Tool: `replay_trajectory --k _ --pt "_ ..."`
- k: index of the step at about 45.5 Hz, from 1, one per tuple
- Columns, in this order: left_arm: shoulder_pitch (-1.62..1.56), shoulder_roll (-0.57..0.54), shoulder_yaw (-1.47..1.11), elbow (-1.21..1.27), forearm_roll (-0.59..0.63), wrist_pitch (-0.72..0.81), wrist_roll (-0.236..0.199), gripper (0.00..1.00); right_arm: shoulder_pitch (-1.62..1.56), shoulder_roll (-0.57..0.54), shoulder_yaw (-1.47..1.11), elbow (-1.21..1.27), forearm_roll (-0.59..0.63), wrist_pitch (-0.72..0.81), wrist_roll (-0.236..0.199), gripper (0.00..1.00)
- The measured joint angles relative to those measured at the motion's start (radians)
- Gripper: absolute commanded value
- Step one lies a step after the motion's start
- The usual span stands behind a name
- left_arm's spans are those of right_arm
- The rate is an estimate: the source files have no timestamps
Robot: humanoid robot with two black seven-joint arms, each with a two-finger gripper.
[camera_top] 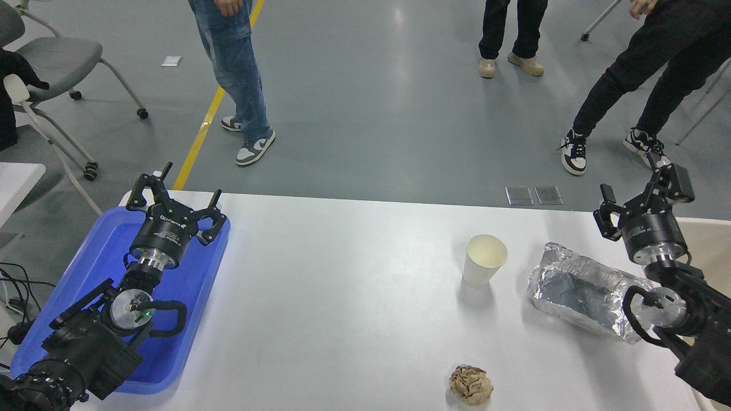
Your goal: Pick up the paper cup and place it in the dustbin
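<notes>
**Paper cup upright on worktop; both grippers empty with jaws apart**

The paper cup (pixel 484 260) stands upright, mouth up, on the white worktop (pixel 342 297), right of centre in the frame. Nothing touches it.

The right gripper (pixel 639 197) is at the right edge of the frame, well apart from the cup and further up the frame. Its jaws are apart and hold nothing. Just below it lies a crumpled foil container (pixel 585 297), to the right of the cup.

A beige strip of the dustbin (pixel 708 242) shows at the right edge, behind the right arm.

The left gripper (pixel 171 197) is parked over the blue tray (pixel 85 274) at lower left, jaws apart and empty.

A crumpled brownish paper ball (pixel 470 385) rests near the bottom edge, directly below the cup and well apart from it.
</notes>
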Motion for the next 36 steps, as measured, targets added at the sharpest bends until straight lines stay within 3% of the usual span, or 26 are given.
replay_trajectory --k 9,22,29,36 --pt "0.0 0.0 0.0 0.0 0.0 0.0 0.0 1.0 0.009 -0.025 -0.054 0.015 0.001 -0.021 -0.005 1.0" --pt "0.0 0.0 0.0 0.0 0.0 0.0 0.0 1.0 0.153 -0.127 -0.427 0.099 0.076 -0.134 -0.022 1.0" --pt "0.0 0.0 0.0 0.0 0.0 0.0 0.001 1.0 0.283 -0.19 -0.641 0.178 0.122 -0.198 -0.095 1.0" --pt "0.0 0.0 0.0 0.0 0.0 0.0 0.001 1.0 0.46 -0.24 -0.874 0.256 0.142 -0.241 -0.225 1.0"
